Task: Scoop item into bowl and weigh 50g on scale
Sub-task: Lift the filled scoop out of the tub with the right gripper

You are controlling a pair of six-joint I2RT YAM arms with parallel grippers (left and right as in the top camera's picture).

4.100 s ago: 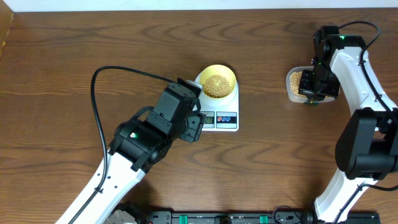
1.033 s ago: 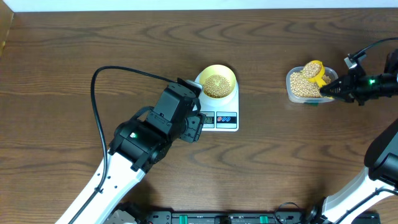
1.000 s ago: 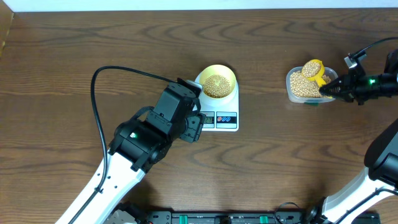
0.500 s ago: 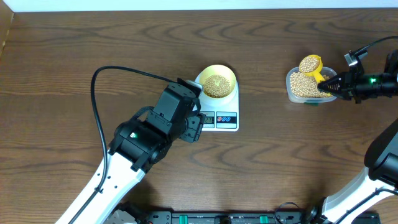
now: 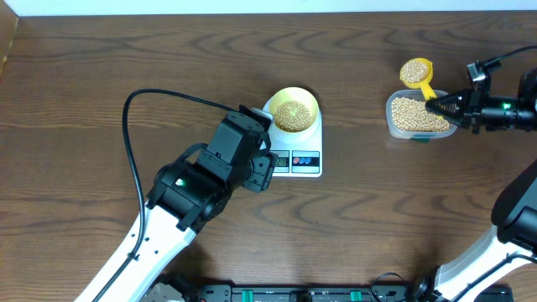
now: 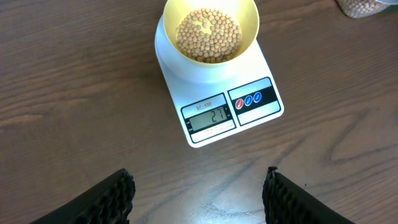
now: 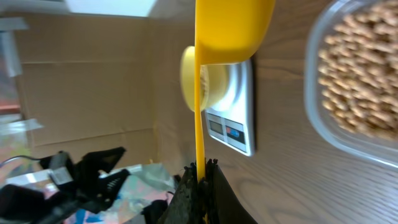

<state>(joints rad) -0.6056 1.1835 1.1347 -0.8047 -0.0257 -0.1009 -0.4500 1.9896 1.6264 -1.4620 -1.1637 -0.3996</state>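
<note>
The pale-yellow bowl (image 5: 295, 110) stands on the white scale (image 5: 304, 159) and holds tan beans (image 6: 208, 33); the display (image 6: 209, 116) reads 27. My right gripper (image 5: 442, 105) is shut on the handle of a yellow scoop (image 5: 414, 73) heaped with beans, lifted above the far edge of the clear tub (image 5: 417, 117). In the right wrist view the scoop (image 7: 233, 28) shows from below, its handle between the fingers (image 7: 203, 169). My left gripper (image 6: 198, 193) is open and empty, hovering over the table just in front of the scale.
The left arm (image 5: 197, 180) lies over the table's front left, with a black cable (image 5: 138, 96) looping behind it. The clear tub of beans (image 7: 357, 87) sits at the right. A cardboard box corner (image 5: 7, 38) is at the far left edge.
My right gripper has lifted the bean-filled scoop out of the tub and moved it away from me, toward the tub's far edge. The left arm, bowl and scale have not moved.
</note>
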